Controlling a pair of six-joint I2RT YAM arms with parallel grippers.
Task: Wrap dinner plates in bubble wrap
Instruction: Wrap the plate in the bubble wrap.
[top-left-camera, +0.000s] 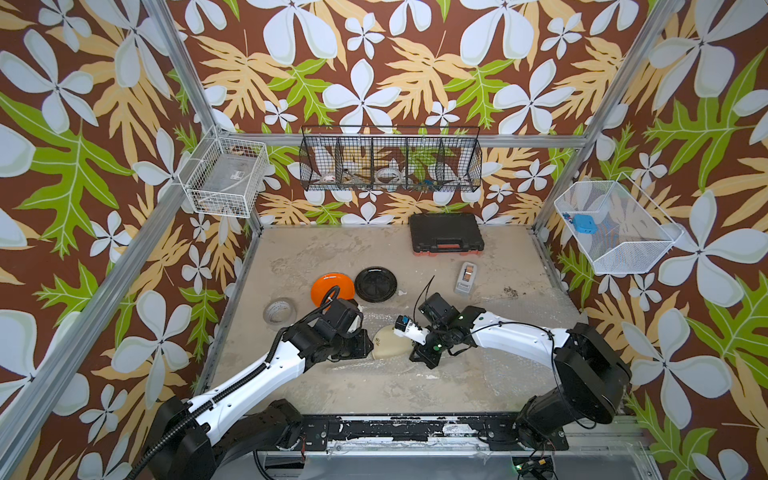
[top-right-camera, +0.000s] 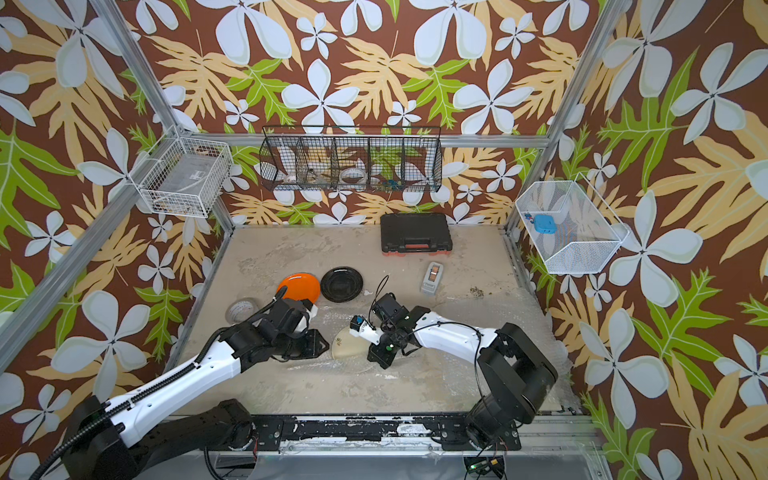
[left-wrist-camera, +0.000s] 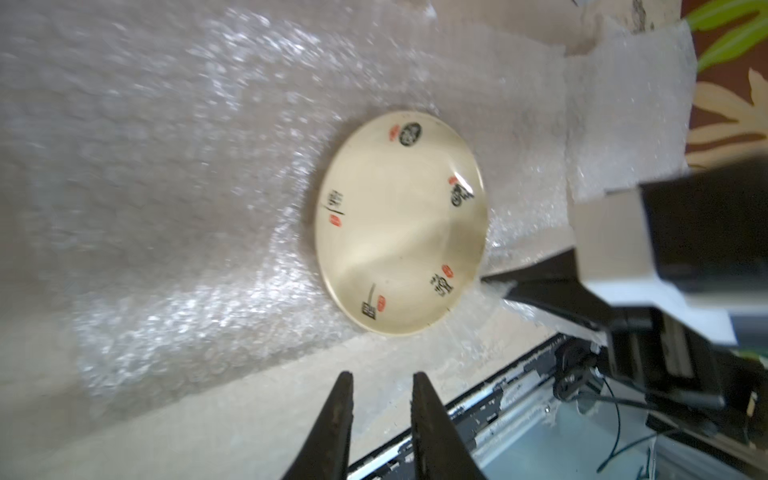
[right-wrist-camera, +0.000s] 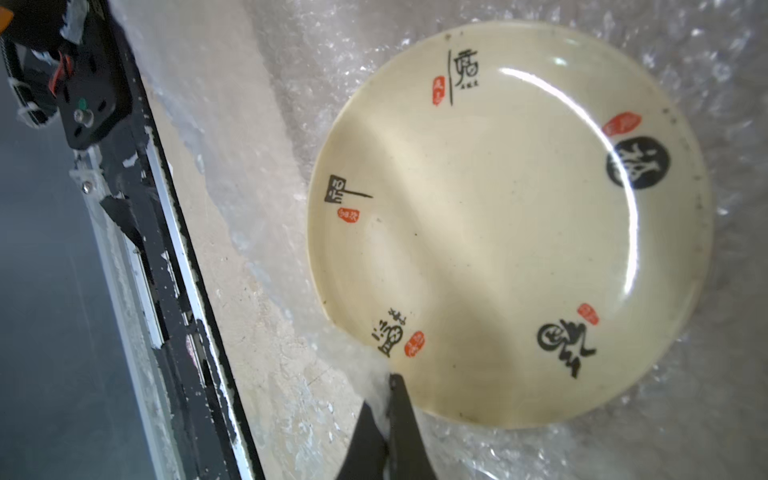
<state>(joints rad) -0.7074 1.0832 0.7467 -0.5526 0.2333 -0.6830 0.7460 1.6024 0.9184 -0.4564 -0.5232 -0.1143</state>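
1. Table (top-left-camera: 332, 257): beige, mottled, scuffed; a black rail (top-left-camera: 395, 428) with chipped paint runs along its near edge.
2. Walls (top-left-camera: 374, 62): brown paper with big white flowers and tan and green leaves; an aluminium frame (top-left-camera: 124, 257) stands in front of them.
3. A black basket (top-left-camera: 390, 162) hangs at the back; a white basket (top-left-camera: 224, 183) and a mesh basket (top-left-camera: 615, 232) hang at the sides.
4. A black case (top-left-camera: 445, 232) lies at the back of the table; the tape (top-left-camera: 279, 313) lies near the left edge.
5. The orange plate (top-left-camera: 328, 286) and black plate (top-left-camera: 376, 284) lie bare, just beside each other, mid-table; the left arm hides part of the orange one.
6. The wrap (left-wrist-camera: 166, 166) is spread over the near and right part of the table; the cream plate (right-wrist-camera: 498, 228) lies face up on it, between the grippers.
7. Writing: five groups of black brush characters ring the cream plate, each beside a red seal; I cannot read them.
8. Left gripper (left-wrist-camera: 382, 376): jaws apart, nothing between them; near the cream plate, not touching it.
9. Right gripper (right-wrist-camera: 388, 390): jaws pinched together on a fold of wrap at the cream plate's rim.
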